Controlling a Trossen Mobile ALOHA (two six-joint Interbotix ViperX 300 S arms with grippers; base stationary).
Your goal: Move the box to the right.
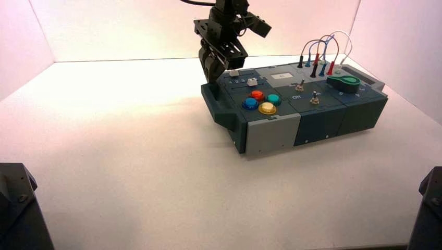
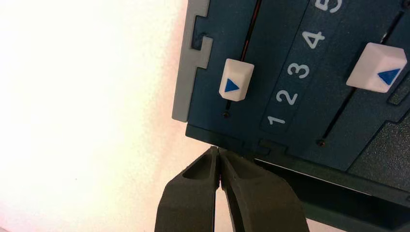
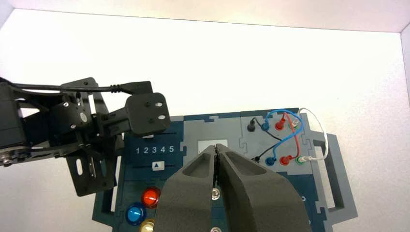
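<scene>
Filling most of the view, the white table (image 1: 130,192) runs back to pale walls (image 1: 120,28), with bright glare washing out its far left. On it the box (image 1: 318,125) sits right of centre, slightly turned, its left handle (image 1: 224,117) nearer the middle and its grey right handle (image 3: 342,179) plain only in the right wrist view. Dark rig parts (image 1: 23,208) are cut off at both lower corners. The left gripper (image 2: 216,149) is at the box's left end, beside that handle, its fingers closed together; whether they touch the box I cannot tell. The right gripper (image 3: 216,146) is outside the high view, its fingers also together, hiding the green knob (image 1: 344,83) and the green button (image 1: 273,99) in its own wrist view, where the yellow button (image 1: 267,108) is cut off. Looped wires (image 1: 326,44) stand at the far right. The white label (image 1: 282,76) bears lettering too small to read. Of two white sliders, the inner one (image 3: 158,166) lines up with the 3; the outer (image 2: 236,79) is partly hidden by the left arm in the right wrist view.
</scene>
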